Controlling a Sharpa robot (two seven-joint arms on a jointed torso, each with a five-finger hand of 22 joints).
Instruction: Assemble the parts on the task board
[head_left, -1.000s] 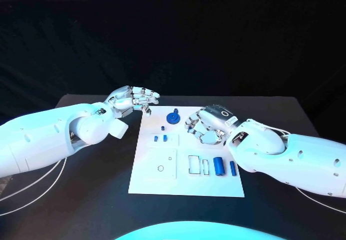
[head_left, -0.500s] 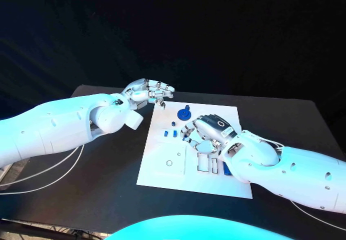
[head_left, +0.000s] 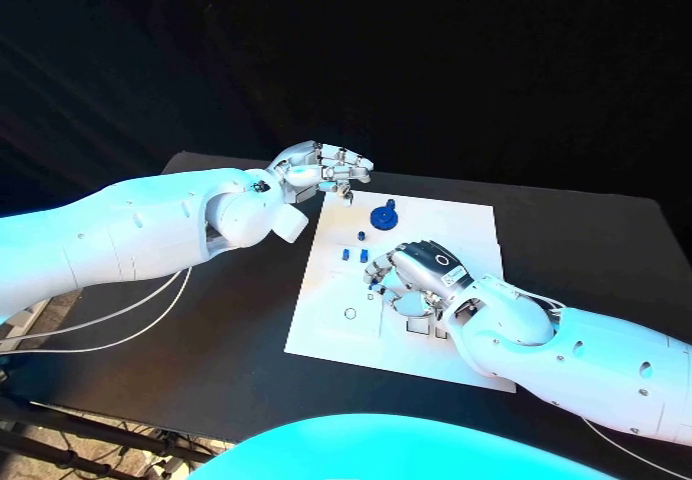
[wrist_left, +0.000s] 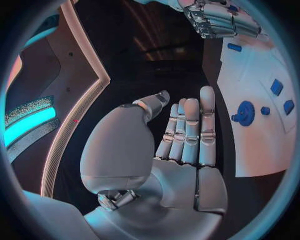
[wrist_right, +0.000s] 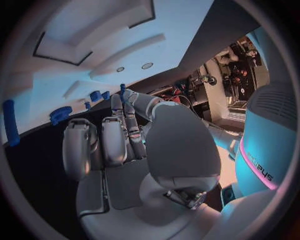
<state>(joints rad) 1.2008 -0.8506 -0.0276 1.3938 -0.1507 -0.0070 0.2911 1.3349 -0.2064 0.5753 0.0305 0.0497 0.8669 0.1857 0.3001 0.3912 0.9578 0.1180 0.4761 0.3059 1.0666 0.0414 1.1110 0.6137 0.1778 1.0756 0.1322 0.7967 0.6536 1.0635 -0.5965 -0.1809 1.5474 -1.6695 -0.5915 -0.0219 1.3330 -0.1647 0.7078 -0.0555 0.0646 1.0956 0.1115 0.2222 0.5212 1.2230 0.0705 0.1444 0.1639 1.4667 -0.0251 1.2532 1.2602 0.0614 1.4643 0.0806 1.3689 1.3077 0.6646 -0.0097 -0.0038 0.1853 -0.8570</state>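
Your right hand (head_left: 411, 278) hovers low over the middle of the white board (head_left: 462, 225) on the table (head_left: 216, 330), fingers curled in and a small blue part held at their tips, so you appear to be placing it; next, release it cleanly. Your left hand (head_left: 320, 168) hangs empty, fingers loosely bent, at the board's far corner. You can count one blue round knob (head_left: 382, 216) and three small blue pieces (head_left: 353, 255) beside it.

Cyan light tints a dim, dark-backed scene; wrist views bend strongly, perhaps slightly blurred.
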